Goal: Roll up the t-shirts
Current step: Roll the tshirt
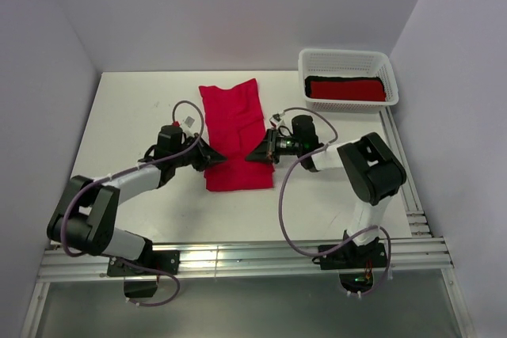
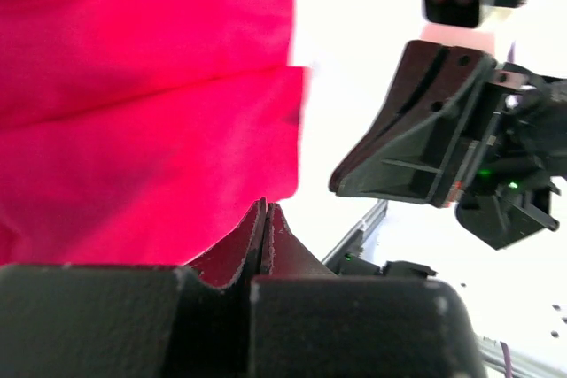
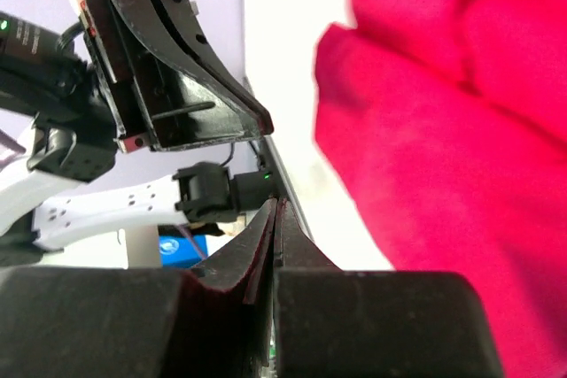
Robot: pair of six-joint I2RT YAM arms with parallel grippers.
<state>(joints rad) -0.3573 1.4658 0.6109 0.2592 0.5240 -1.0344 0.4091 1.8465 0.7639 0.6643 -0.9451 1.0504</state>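
A red t-shirt (image 1: 234, 128), folded into a long strip, lies flat in the middle of the white table. It also shows in the left wrist view (image 2: 142, 104) and the right wrist view (image 3: 443, 174). My left gripper (image 1: 223, 159) is shut and empty, its tip at the shirt's left edge near the near end (image 2: 266, 206). My right gripper (image 1: 249, 156) is shut and empty, its tip over the shirt's right side (image 3: 277, 204). The two grippers face each other a short way apart. A second red t-shirt (image 1: 348, 90) lies rolled in the basket.
A white lattice basket (image 1: 345, 56) stands at the back right, with a black cloth (image 1: 341, 79) behind the rolled shirt. An aluminium rail (image 1: 238, 263) runs along the near table edge and another along the right edge (image 1: 404, 172).
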